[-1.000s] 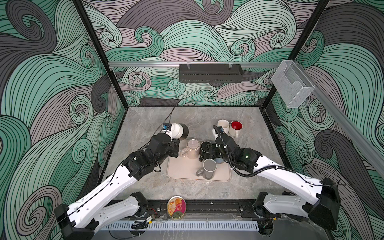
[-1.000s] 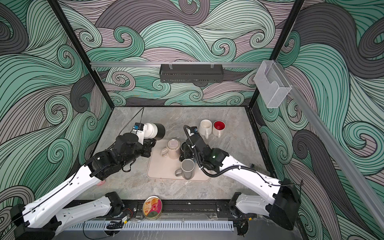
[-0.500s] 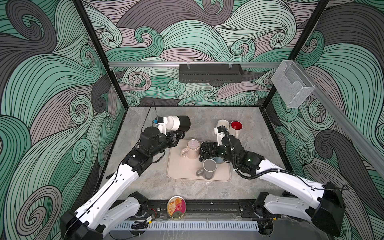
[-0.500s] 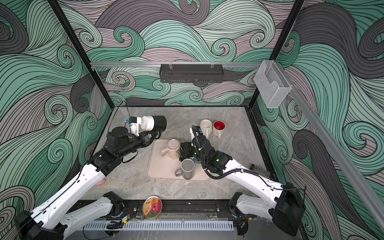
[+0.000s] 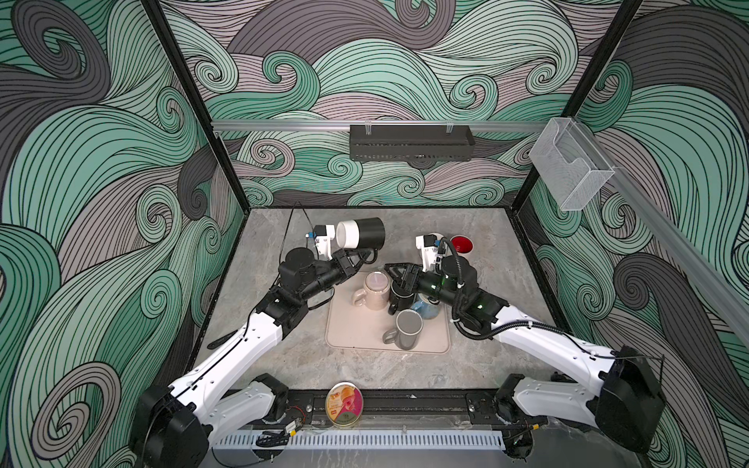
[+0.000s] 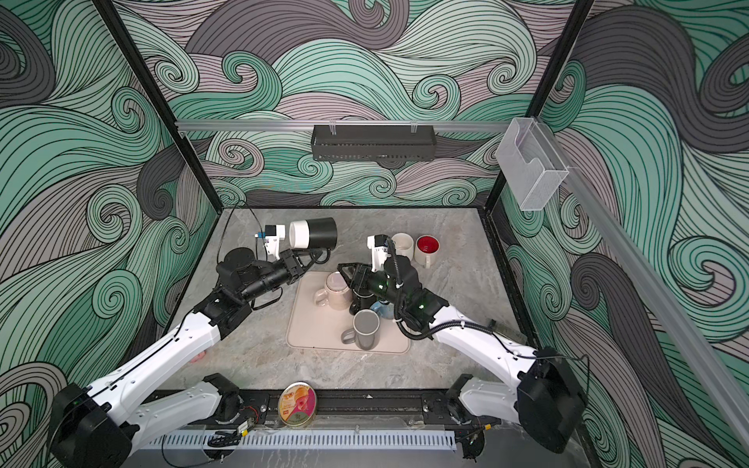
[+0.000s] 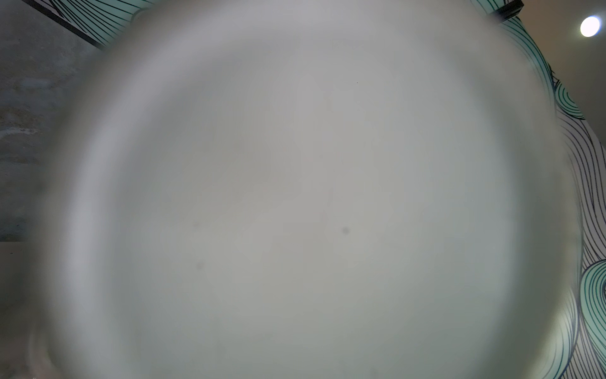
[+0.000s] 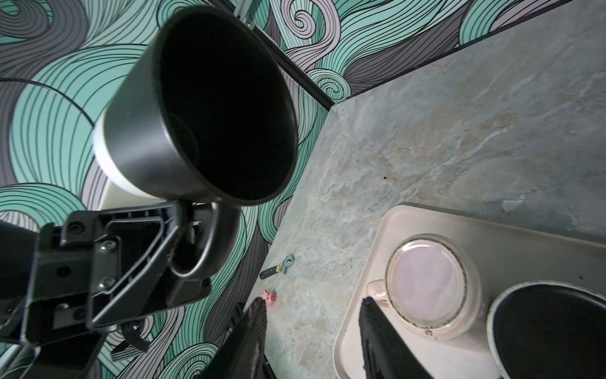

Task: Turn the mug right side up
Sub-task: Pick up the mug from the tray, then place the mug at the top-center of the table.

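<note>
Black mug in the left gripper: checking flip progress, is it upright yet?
Not yet: the black mug is on its side in the air, mouth facing sideways, its handle clamped in the shut left gripper.

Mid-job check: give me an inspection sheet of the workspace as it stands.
Surface: marble tabletop, beige mat at centre.
Job's things: black mug held in the air on its side; pink mug upside down on the mat, beside a dark mug and a grey mug.
Clutter: cream mug and red-lined mug upright behind mat; round tin at front; pig figure.
Grippers: left gripper shut on the black mug's handle; right gripper open, empty, by the pink mug.
Cables: black cable looped behind right gripper.
Surroundings: wave-patterned walls, black rack, clear holder.
</note>
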You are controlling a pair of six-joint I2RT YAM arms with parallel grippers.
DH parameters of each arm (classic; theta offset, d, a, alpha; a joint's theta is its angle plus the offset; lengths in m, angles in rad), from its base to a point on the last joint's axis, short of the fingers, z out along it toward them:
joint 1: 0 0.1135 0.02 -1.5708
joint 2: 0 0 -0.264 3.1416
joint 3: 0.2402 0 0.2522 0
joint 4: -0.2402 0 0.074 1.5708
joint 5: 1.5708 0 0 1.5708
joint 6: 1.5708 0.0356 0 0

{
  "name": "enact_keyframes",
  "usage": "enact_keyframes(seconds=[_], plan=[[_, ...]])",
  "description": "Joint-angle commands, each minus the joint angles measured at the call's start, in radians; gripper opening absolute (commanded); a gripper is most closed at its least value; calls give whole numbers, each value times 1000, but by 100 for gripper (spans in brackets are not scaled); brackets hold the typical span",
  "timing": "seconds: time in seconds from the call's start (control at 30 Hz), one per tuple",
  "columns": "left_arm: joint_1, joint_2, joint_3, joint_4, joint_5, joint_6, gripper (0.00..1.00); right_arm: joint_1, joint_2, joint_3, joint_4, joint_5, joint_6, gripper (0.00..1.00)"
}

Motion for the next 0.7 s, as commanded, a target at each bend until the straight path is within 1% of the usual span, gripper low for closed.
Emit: enact_keyframes(seconds=[0.0,0.07,0.2,0.27,0.37,0.5,0.67], plan=[[9,2,25,205,51,-46,0,-11,8,-11,162,-89,79,49],[9,12,26,227,61,-56,0,-14,8,-13,188,-103,89,56],[8,28,36,237,96,-74,0,-23,12,-23,236,-112,121,57],[8,34,39,248,116,-83,0,-31,14,-31,272,-120,144,54],[6,48,45,254,149,-87,0,-44,24,-35,315,-134,180,47],[1,57,24,303,156,-116,0,-61,43,-36,379,-159,225,43],[0,51,19,317,156,-117,0,-66,57,-25,401,-169,249,37]])
